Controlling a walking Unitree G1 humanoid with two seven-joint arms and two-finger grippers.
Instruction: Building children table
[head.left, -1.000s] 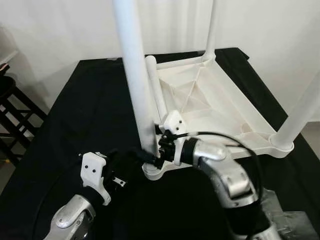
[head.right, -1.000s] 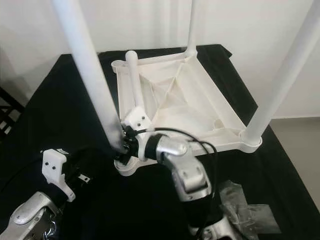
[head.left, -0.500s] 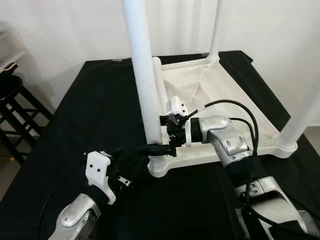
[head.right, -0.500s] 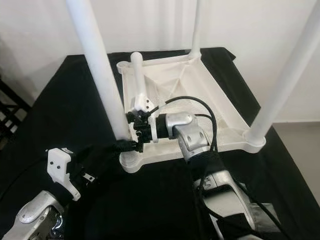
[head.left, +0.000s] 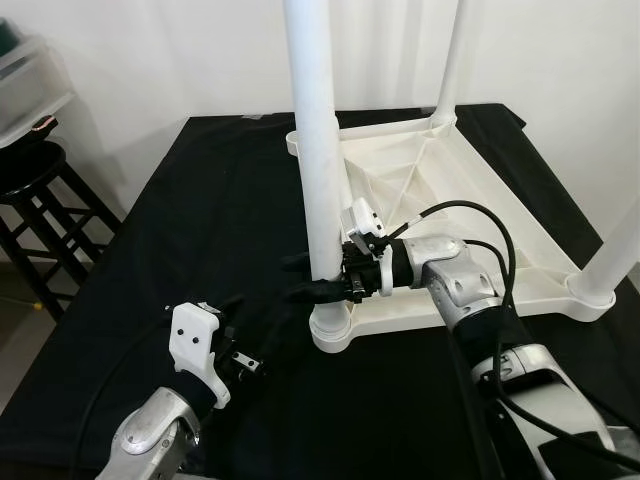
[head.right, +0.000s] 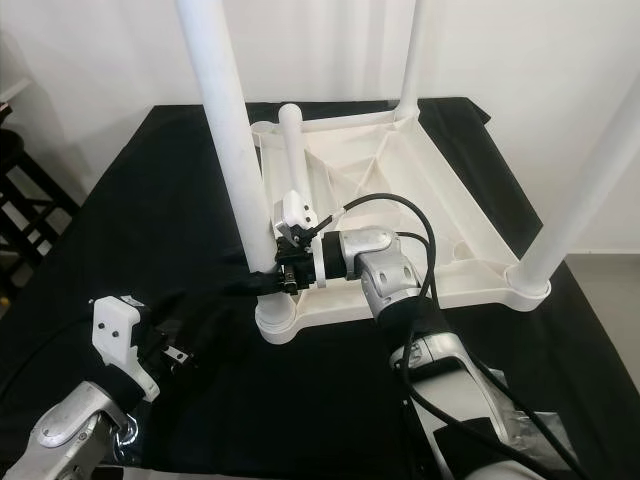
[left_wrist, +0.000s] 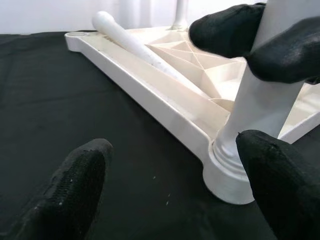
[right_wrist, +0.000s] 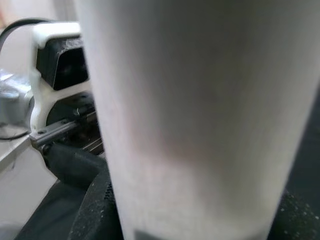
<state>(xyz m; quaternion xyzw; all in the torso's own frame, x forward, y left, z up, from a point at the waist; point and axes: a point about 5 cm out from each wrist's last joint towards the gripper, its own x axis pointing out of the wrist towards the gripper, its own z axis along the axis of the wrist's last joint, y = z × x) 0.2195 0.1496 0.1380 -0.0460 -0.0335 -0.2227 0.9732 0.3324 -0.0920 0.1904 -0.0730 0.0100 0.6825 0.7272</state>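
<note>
The upturned white plastic children's table (head.left: 470, 215) lies on the black-draped tabletop (head.left: 190, 230). The right claw (head.left: 318, 279) clamps its near-left round leg (head.left: 318, 160) just above the socket — a sound hold on light, stiff, slick plastic. The left claw (left_wrist: 170, 190) gapes nearby, empty.

White wall (head.left: 150, 60) behind; black cloth-covered surface (head.left: 190, 230); dark wooden stool (head.left: 45, 215) at left.

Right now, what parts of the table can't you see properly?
- Leg tops: the near leg and the two others run off the eye views' upper edge.
- Near leg's far side: the right gripper wraps it.
- Right wrist view: blurred, too close.
- Tabletop face: turned down onto the cloth.
</note>
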